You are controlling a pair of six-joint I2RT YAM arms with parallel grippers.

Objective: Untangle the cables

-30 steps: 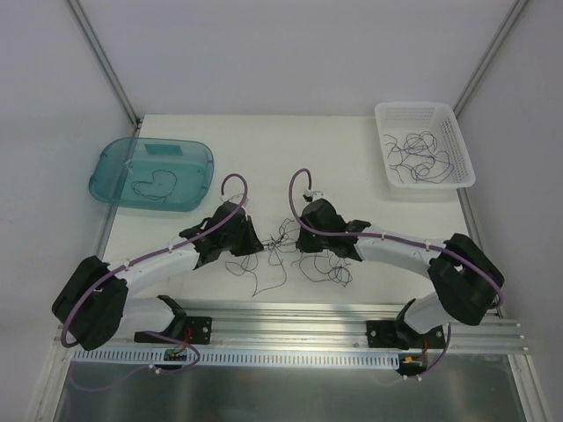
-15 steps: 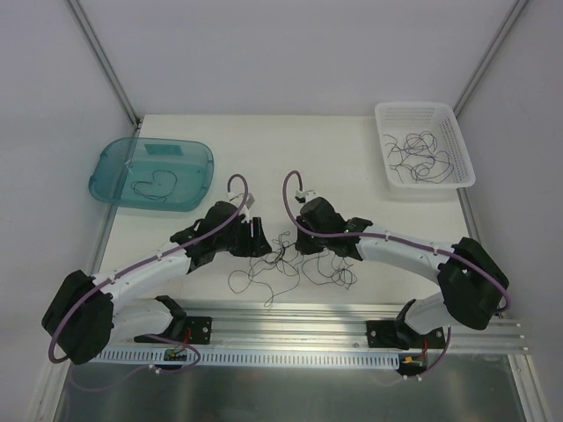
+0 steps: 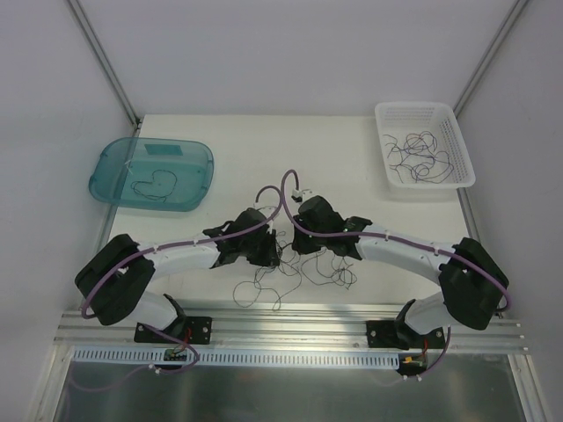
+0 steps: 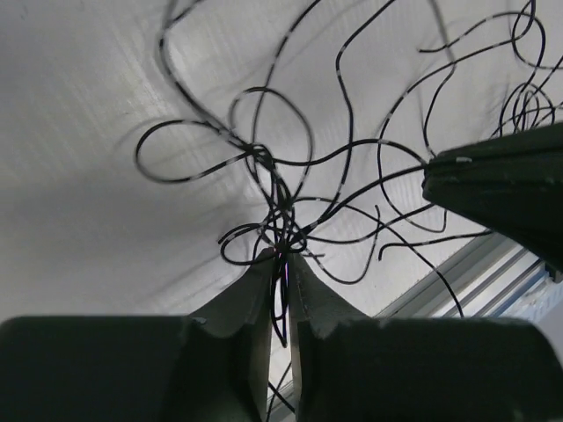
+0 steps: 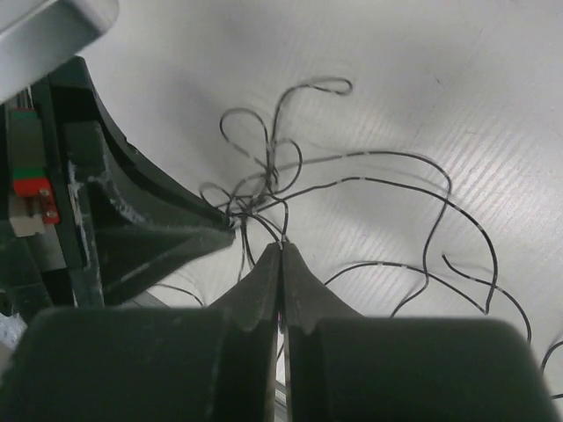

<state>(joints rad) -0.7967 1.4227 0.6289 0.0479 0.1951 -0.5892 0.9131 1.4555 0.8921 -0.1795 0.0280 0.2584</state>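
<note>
A tangle of thin dark cables (image 3: 286,264) lies on the white table between my two grippers. My left gripper (image 3: 271,251) is shut on a few strands of the cables at the knot (image 4: 280,230). My right gripper (image 3: 297,242) is shut on a cable strand (image 5: 274,227) right beside it. The right gripper's finger shows in the left wrist view (image 4: 493,180), the left gripper's in the right wrist view (image 5: 149,233). The two grippers almost touch. Loose loops hang toward the near edge.
A teal tray (image 3: 189,171) at the far left holds one cable (image 3: 155,185). A white basket (image 3: 457,141) at the far right holds several more cables (image 3: 420,158). An aluminium rail (image 3: 290,321) runs along the near table edge.
My left gripper has moved right toward the right gripper, and the tangle between them has bunched up. The right arm has barely moved.
</note>
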